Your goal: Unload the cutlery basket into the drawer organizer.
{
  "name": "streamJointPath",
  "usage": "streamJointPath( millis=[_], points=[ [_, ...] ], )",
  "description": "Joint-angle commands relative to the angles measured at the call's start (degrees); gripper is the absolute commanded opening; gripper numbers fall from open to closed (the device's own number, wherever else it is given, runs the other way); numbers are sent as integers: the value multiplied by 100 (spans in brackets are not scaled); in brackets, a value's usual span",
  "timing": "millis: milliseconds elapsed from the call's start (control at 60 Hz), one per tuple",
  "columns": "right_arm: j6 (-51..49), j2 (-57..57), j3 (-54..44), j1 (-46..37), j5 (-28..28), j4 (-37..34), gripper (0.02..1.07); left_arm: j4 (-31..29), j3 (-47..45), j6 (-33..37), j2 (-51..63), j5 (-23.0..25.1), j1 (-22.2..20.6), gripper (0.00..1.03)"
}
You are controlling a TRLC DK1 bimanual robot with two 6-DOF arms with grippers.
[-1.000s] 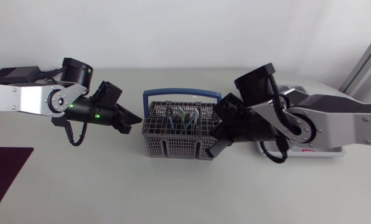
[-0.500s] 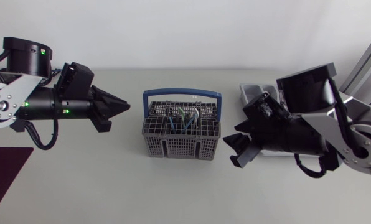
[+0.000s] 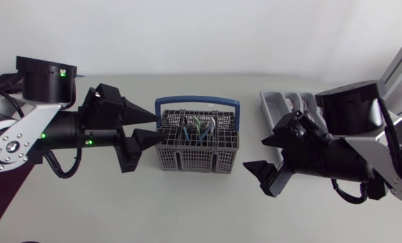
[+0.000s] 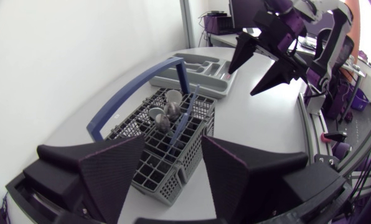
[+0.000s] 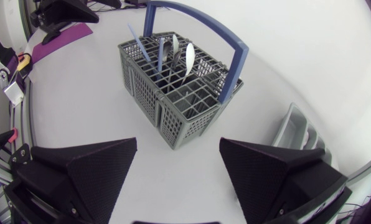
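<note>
Cutlery basket [image 3: 196, 145] stood mid-table, blue handle up, spoons [image 5: 180, 55] upright in its compartments. The drawer organizer [image 3: 286, 102] lay to its right, partly under the right arm. The left gripper [image 3: 149, 129] hung just beside the basket's left end, fingers spread wide and empty. The right gripper [image 3: 255, 154], equally wide and empty, sat near the other end. To my eye the first pick was still to come. Next, one gripper needed to come over the top, close on a single handle and lift straight up.

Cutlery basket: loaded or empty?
Loaded. The cutlery basket stands upright, and spoons and a blue-handled utensil stick up from its compartments. How many pieces are in it, cannot tell.
</note>
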Motion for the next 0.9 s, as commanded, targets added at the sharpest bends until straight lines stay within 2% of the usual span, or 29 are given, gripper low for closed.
streamJointPath(
  millis=[0, 317, 617, 767, 883],
  points=[
    [-160, 183, -169, -30, -27, 36, 100, 252, -210, 259, 28, 67, -153, 84],
    [-336, 421, -90, -21, -97, 80, 100, 885, -210, 883, 555, 49, -557, 84],
    [-389, 535, -20, 14, -124, 141, 100, 1359, -148, 1261, 1056, -214, -627, 82],
    [-397, 570, 86, 120, -97, 168, 100, 1614, -52, 1287, 1259, -267, -645, 60],
    [-380, 693, 147, 243, -71, 212, 100, 1720, -17, 1261, 1346, -276, -653, 58]
  ],
)
